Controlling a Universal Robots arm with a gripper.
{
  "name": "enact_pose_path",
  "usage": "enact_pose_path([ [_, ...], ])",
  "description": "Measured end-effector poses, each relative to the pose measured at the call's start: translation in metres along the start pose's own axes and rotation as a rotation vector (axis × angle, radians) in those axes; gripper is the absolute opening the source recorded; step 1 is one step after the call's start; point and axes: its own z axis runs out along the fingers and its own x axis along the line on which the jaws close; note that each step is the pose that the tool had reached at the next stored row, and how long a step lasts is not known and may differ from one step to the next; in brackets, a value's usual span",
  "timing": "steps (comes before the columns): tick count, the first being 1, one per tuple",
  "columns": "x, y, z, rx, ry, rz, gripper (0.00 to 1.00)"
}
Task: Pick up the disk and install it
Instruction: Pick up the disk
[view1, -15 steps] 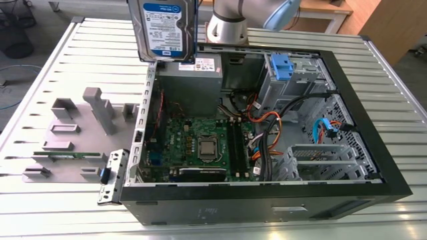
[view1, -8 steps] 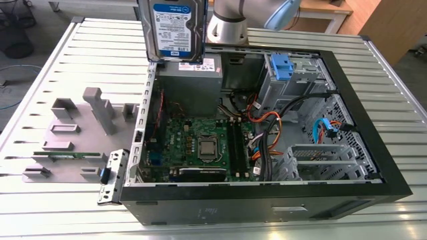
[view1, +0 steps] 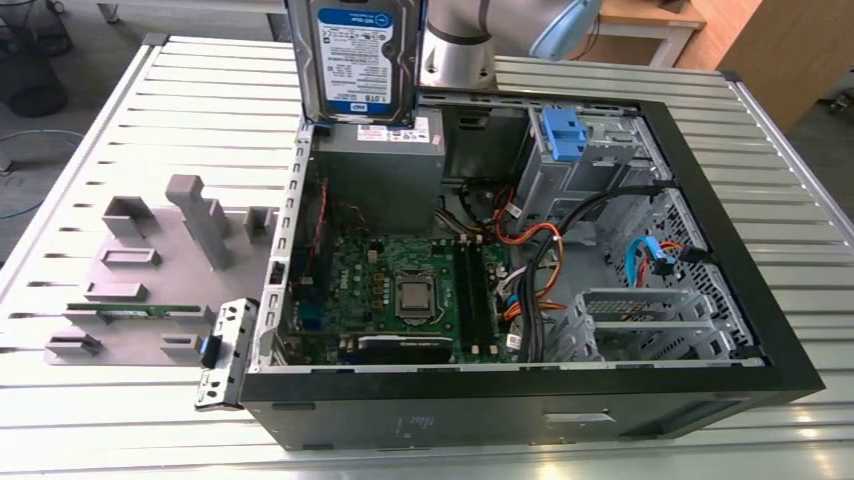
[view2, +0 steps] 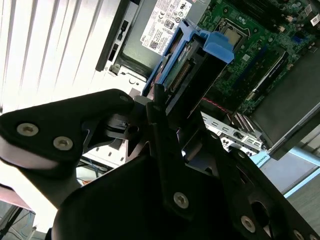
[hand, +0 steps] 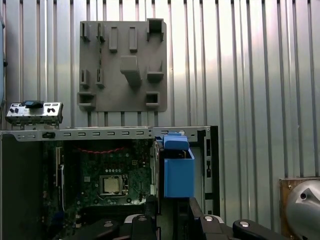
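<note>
the open computer case (view1: 534, 425) lies on its side on the slatted bench (view1: 200, 100). inside it sit the green motherboard (view1: 400, 280), a gray power supply box (view1: 380, 160) at the far end, a tangle of cables (view1: 534, 260), a blue bracket (view1: 561, 135) and a perforated metal drive cage (view1: 641, 320). on the exterior view's left, just beside the case, a gray fixture plate (view1: 134, 290) carries a thin green circuit strip (view1: 134, 310) in one of its slots.

my hand (view2: 159, 107) is closed on the disk (view2: 192, 62); the black fingers (view2: 120, 107) clamp it from both sides. the disk is off the bench, up in the air over the far end of the case, above the power supply box, and it projects from my hand toward the case.

in the exterior view the disk (view1: 354, 55) stands upright with its white-and-blue label facing the camera, and my arm (view1: 467, 40) is behind it. in both wrist views its blue plastic side rail (hand: 178, 172) shows.
</note>
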Motion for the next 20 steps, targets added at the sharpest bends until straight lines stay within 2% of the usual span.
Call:
enact_pose_path([
  [20,-0.0002,-0.0049,0.0003,0.0,0.0,0.0,0.35],
])
